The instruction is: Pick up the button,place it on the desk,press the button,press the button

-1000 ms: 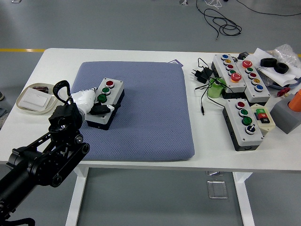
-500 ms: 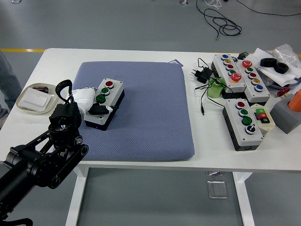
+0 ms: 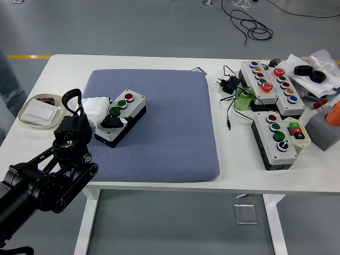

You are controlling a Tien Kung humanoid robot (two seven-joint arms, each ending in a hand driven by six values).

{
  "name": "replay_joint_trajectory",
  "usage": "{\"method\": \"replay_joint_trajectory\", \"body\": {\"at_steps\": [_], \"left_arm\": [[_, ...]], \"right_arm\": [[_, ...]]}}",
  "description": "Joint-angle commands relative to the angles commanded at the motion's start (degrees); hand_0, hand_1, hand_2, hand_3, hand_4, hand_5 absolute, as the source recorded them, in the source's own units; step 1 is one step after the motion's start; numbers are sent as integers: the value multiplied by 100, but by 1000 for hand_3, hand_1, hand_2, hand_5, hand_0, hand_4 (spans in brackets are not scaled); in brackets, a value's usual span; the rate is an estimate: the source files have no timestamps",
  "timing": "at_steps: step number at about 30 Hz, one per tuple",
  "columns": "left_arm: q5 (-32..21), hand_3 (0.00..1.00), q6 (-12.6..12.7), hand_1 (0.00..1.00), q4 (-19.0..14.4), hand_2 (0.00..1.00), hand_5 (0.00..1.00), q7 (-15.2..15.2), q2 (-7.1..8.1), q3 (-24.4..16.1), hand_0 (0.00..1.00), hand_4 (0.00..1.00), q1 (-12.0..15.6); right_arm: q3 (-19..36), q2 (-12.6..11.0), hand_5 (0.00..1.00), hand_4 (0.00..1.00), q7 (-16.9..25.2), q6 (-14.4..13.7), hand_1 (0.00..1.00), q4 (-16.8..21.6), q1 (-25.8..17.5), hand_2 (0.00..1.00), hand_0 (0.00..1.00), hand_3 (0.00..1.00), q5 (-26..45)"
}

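A grey button box (image 3: pixel 123 110) with a red and two green buttons on top lies on the blue-grey mat (image 3: pixel 170 133), left of its middle, turned at an angle. My left hand (image 3: pixel 104 116), white with dark fingertips, rests against the box's near left end, its fingers on the box top just short of the lowest green button. Whether it grips the box or only presses on it, I cannot tell. The black left arm (image 3: pixel 48 175) comes in from the lower left. My right arm is out of view.
A shallow beige dish (image 3: pixel 38 111) with a white card sits at the left table edge. At the right lie two long button panels (image 3: pixel 271 84), another button box (image 3: pixel 276 138), a plug with cable (image 3: pixel 228 85), a grey block (image 3: pixel 324 130) and tape rolls (image 3: pixel 311 71).
The button box has turned clockwise, its far end swinging right on the mat. My left hand has stayed at its near end. A person's leg has come in at the left edge.
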Motion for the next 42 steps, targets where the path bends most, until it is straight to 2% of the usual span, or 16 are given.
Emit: {"method": "replay_joint_trajectory", "body": {"at_steps": [3,4,7,8,9,11,13,14,19,20,22,29,33,37,39,42], "left_arm": [[0,531,76,462,86,478,416,-335,54,78,325,818,-18],[0,531,193,462,206,478,416,-596,99,125,325,818,-40],[0,531,337,462,336,478,416,-1260,183,164,325,818,-62],[0,467,373,389,354,389,440,-1494,203,171,251,829,-68],[0,467,437,389,373,389,440,-1695,232,181,251,829,-86],[0,467,489,389,385,389,440,-1906,259,191,251,829,-104],[0,467,571,389,392,389,440,-2301,333,214,251,829,-149],[0,444,582,367,392,366,362,-2434,345,217,283,793,-157],[0,444,574,367,388,366,362,-3420,580,339,283,793,-317],[0,439,597,371,403,363,330,-3651,650,365,294,801,-374],[0,439,650,371,458,363,330,-3970,709,381,294,801,-446],[0,422,1048,361,624,343,360,-4614,869,719,259,817,-699],[0,427,1155,366,638,351,329,-4840,989,1099,266,815,-829],[0,427,1257,366,680,351,329,-4937,1048,1393,266,815,-918],[0,433,1263,374,716,359,334,-4948,1050,1465,267,803,-945],[0,433,984,374,772,359,334,-4915,1034,1468,267,803,-962]], "right_arm": [[7,-1,230,301,-3,4,529,0,-8,616,629,563,-18],[1,2,230,301,-4,3,529,0,-6,616,629,563,-11],[-25,4,230,301,0,-2,529,0,0,616,629,563,22],[-36,4,230,300,2,-5,528,0,2,615,629,562,38],[-42,5,230,300,3,-5,528,0,9,615,629,562,49],[-45,6,230,300,2,-5,528,0,16,615,629,562,52],[-47,9,230,300,1,-5,528,0,29,615,629,562,48],[-47,10,230,300,0,-5,528,0,31,615,629,562,48],[-52,12,230,300,-2,-1,528,0,42,615,629,562,45],[-59,11,227,299,-3,-2,528,0,43,615,629,562,53],[-77,9,227,299,-1,-7,528,0,44,615,629,562,80],[-93,16,227,299,-8,-7,529,0,57,615,630,562,81],[-91,19,227,299,-12,-4,528,0,68,615,630,562,62],[-87,18,227,299,-13,-4,528,0,72,615,630,562,51],[-79,17,228,299,-14,-2,529,0,73,615,630,563,37],[-68,21,228,299,-15,-10,529,0,72,615,630,563,36]]}}
